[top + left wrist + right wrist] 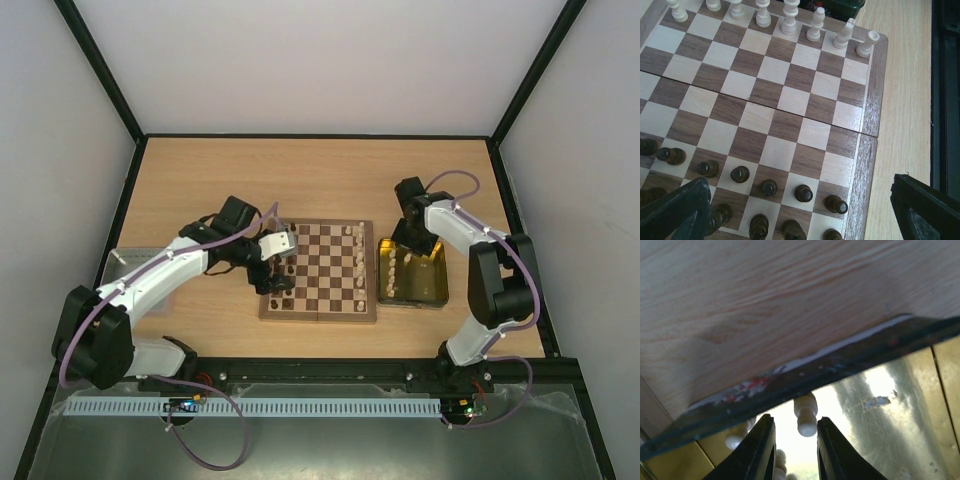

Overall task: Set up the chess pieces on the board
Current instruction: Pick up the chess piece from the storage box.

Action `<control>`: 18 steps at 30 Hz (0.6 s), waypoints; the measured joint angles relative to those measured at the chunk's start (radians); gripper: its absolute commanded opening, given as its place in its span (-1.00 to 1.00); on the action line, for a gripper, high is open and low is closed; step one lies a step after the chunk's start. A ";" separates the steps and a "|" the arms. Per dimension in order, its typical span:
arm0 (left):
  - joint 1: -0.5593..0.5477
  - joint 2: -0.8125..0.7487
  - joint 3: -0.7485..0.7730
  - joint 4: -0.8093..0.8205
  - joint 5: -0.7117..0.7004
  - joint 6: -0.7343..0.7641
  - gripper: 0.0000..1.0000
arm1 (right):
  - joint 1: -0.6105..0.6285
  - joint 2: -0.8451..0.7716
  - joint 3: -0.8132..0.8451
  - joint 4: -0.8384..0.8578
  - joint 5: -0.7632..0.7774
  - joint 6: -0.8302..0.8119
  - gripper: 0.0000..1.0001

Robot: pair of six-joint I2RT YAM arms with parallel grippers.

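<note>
L arm: left gripper [799, 200] is spread wide w/ nothing between the jaws, hanging over the dark side of the board [318, 300]. Our read: it sits high and released there bc a dark man needs no more handling, and open jaws clear the neighbours.

Dark pieces [740, 174] stand in two rows on the squares nearest that gripper, upright, approx one per square. Cream pieces [790, 17] line the far edge row, also upright. The row in front of them holds just one cream pawn, so the other cream pawns look not yet set, i.e. task approx past halfway by our guess.

R arm: right gripper [795, 425] is down in the yellow tray [440, 290], just beside the board on the table [330, 180]. Its jaws are narrowed either side of one cream piece [805, 415] lying by the tray's dark rim. We can't tell if it's actually pinched or only bracketed. More cream bits lie nearby in the tray. Low, tip-first approach makes sense bc the piece lies flat against the rim.

Text/brands: none legible. Only red flecks on the tray rim.
</note>
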 measured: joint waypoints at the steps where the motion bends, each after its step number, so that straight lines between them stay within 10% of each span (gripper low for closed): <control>1: 0.000 0.000 -0.004 0.008 -0.004 -0.003 0.91 | -0.002 0.009 0.008 0.007 0.000 -0.002 -0.56; 18: -0.039 0.005 -0.019 0.094 -0.050 -0.079 0.88 | -0.005 0.023 -0.018 0.041 0.001 -0.006 -0.55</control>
